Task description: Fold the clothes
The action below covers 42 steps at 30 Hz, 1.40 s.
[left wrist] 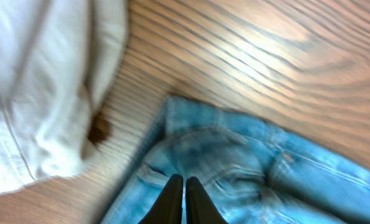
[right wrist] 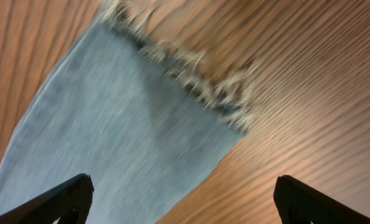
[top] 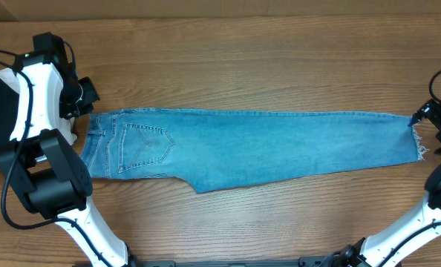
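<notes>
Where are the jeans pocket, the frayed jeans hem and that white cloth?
jeans pocket (top: 146,144), overhead view, middle of the stitched pocket.
jeans hem (right wrist: 203,93), right wrist view, on the frayed threads.
white cloth (left wrist: 42,93), left wrist view, on its folded bulk.

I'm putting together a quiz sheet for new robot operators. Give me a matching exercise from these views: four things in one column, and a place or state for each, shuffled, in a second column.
Column 1
1. light blue denim jeans
2. white cloth garment
3. left gripper
4. right gripper

Column 2
A. fingers spread wide over the frayed ankle hem
B. laid out lengthwise on the wooden table
C. fingers closed together over the waistband
D. bunched beside the jeans' waistband

Pairs: 1-B; 2-D; 3-C; 4-A
</notes>
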### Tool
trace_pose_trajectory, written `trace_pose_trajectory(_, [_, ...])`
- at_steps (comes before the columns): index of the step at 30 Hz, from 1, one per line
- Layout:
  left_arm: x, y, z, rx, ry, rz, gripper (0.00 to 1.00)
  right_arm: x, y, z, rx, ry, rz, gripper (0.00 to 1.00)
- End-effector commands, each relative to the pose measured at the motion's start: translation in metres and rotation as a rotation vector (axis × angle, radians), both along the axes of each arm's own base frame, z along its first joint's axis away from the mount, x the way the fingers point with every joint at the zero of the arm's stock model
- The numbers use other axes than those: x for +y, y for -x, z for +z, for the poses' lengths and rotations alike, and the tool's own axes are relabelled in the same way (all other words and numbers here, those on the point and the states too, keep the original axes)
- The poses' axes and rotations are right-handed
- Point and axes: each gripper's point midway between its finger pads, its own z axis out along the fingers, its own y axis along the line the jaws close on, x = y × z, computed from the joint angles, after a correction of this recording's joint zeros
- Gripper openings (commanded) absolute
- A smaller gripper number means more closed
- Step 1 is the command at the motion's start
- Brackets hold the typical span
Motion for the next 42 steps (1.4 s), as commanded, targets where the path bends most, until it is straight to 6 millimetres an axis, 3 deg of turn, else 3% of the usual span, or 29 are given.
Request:
trace_pose_trajectory(1, [-0.033, -0.003, 0.012, -0.013, 0.129, -0.064, 0.04, -0.006, 0.006, -0.012, -0.007, -0.008, 0.000, 0.96])
trace_pose_trajectory(5, [-0.055, 0.008, 0.013, 0.035, 0.194, -0.089, 0.04, -0.004, 0.004, -0.031, -0.075, -0.050, 0.049, 0.96])
trace_pose_trajectory(11, [-0.070, 0.013, 0.013, 0.067, 0.200, -0.118, 0.04, 0.001, 0.006, -0.061, -0.108, -0.049, 0.107, 0.96])
trace_pose_trajectory(15, [-0.075, 0.013, 0.013, 0.070, 0.202, -0.130, 0.04, 0.001, 0.003, -0.072, -0.140, -0.037, 0.130, 0.90])
trace_pose_trajectory(18, [-0.076, 0.013, 0.013, 0.070, 0.201, -0.133, 0.05, 0.011, -0.003, -0.073, -0.200, -0.084, 0.181, 0.74])
trace_pose_trajectory(20, [-0.076, 0.012, 0.013, 0.069, 0.200, -0.133, 0.05, 0.016, -0.007, -0.072, -0.226, -0.105, 0.196, 0.57])
trace_pose_trajectory(23, [-0.076, 0.012, 0.013, 0.067, 0.200, -0.132, 0.04, 0.017, -0.007, -0.072, -0.226, -0.109, 0.195, 0.10])
trace_pose_trajectory(24, [-0.076, 0.012, 0.013, 0.068, 0.200, -0.133, 0.04, 0.017, -0.007, -0.072, -0.226, -0.109, 0.195, 0.04])
trace_pose_trajectory(29, [-0.076, 0.016, 0.013, 0.083, 0.204, -0.132, 0.04, 0.012, -0.005, -0.069, -0.225, -0.107, 0.169, 0.04])
trace_pose_trajectory(33, [-0.077, 0.019, 0.015, 0.090, 0.207, -0.131, 0.04, -0.008, -0.016, -0.039, -0.256, -0.058, 0.115, 0.04])
trace_pose_trajectory(38, [-0.077, 0.020, 0.022, 0.079, 0.203, -0.132, 0.04, -0.044, -0.039, 0.042, -0.341, 0.071, 0.038, 0.04])
trace_pose_trajectory(42, [-0.076, 0.017, 0.025, 0.061, 0.198, -0.132, 0.04, -0.032, -0.058, 0.096, -0.435, 0.068, 0.066, 0.04])
